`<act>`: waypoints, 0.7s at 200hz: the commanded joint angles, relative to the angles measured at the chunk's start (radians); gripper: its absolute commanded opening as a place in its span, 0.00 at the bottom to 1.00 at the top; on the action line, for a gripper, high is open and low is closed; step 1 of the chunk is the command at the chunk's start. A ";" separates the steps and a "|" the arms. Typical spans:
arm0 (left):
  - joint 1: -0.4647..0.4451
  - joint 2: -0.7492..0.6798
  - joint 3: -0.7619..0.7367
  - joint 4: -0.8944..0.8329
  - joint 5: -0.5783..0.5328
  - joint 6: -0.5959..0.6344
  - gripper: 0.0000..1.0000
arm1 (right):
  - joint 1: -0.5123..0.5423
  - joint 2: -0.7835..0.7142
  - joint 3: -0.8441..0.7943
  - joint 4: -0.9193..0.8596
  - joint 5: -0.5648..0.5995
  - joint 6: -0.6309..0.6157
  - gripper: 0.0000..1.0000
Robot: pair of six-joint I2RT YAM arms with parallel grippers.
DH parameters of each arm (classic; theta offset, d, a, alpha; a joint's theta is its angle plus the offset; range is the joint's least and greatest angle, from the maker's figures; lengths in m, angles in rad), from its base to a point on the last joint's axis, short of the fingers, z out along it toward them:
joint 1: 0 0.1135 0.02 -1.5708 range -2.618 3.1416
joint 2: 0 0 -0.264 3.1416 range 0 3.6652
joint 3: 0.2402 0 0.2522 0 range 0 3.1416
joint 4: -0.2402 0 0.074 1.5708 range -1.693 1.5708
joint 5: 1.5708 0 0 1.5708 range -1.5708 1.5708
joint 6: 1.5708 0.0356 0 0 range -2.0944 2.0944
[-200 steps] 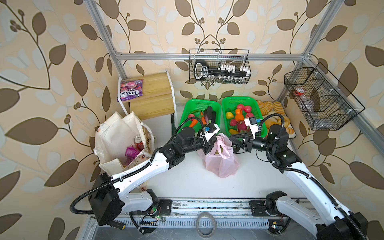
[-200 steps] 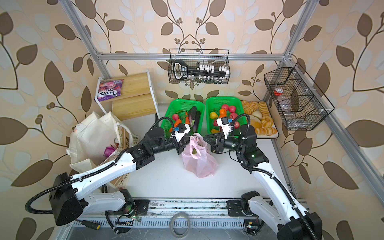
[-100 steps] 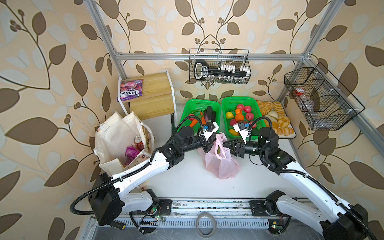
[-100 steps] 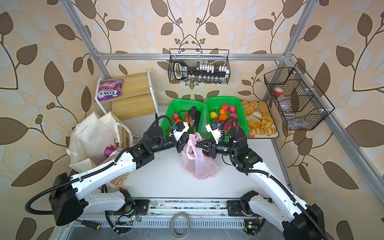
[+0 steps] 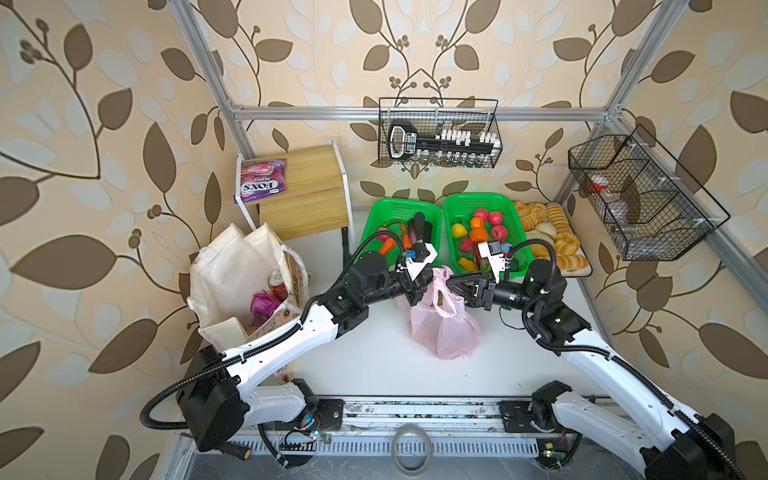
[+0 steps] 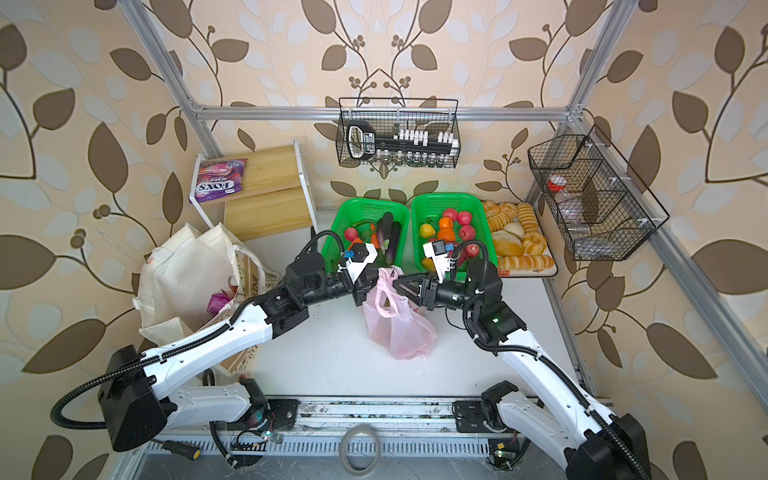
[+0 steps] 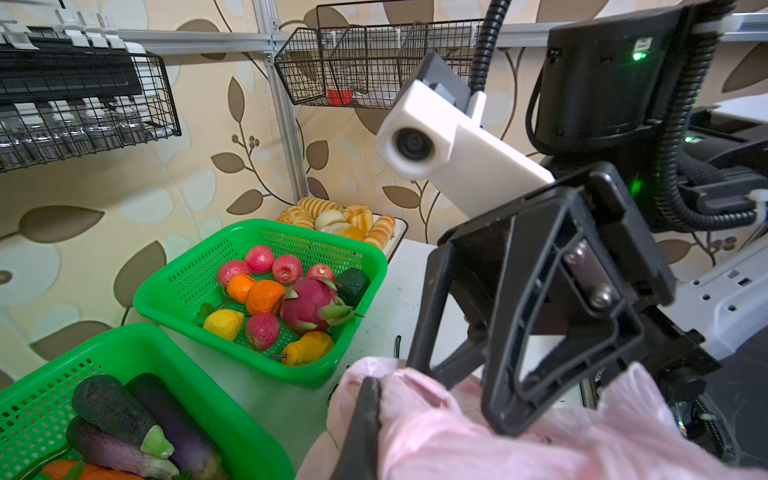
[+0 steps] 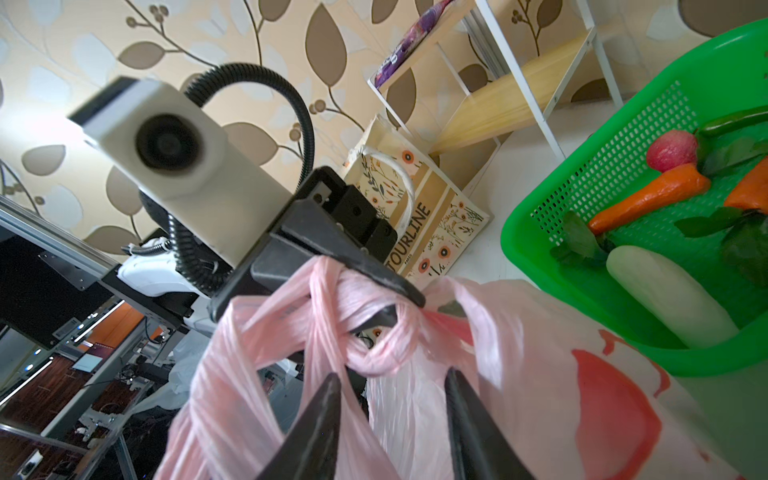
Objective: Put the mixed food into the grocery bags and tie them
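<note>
The pink plastic grocery bag (image 5: 440,328) (image 6: 399,332) stands bulging on the white table, its contents hidden. My left gripper (image 5: 419,291) (image 6: 365,291) is shut on the bag's twisted handles (image 8: 374,316) and holds them up. My right gripper (image 5: 451,284) (image 8: 390,376) faces it from the other side, open, with loose pink plastic between its fingers (image 8: 324,415). At the left the cream canvas tote (image 5: 232,274) (image 6: 183,270) stands open, with a red soda can (image 5: 277,282) and a purple packet (image 5: 262,301) inside.
Two green mesh baskets (image 5: 376,216) (image 5: 457,199) of vegetables and fruit sit just behind the grippers, and a bread tray (image 5: 582,272) lies at the right. A wooden shelf (image 5: 307,195) carries a purple FOX'S packet (image 5: 261,180). Wire racks (image 5: 438,133) (image 5: 640,199) hang on the walls.
My right gripper has moved left up to the bag's handles and opened its jaws. My left gripper has kept its hold on the handles, shifting only slightly.
</note>
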State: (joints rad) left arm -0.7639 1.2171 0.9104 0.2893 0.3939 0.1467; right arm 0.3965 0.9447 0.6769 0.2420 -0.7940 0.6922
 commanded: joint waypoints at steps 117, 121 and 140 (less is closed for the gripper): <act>0.012 -0.013 0.007 0.099 0.034 -0.004 0.00 | 0.010 0.076 -0.011 0.172 0.007 0.313 0.27; 0.012 -0.013 0.007 0.099 0.033 -0.004 0.00 | 0.012 0.080 -0.012 0.182 0.001 0.320 0.26; 0.012 -0.013 0.006 0.101 0.034 -0.004 0.00 | 0.019 0.097 -0.005 0.189 -0.015 0.336 0.21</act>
State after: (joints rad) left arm -0.7639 1.2186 0.9104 0.2897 0.3943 0.1463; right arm 0.4053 1.0222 0.6765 0.3733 -0.7853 0.9726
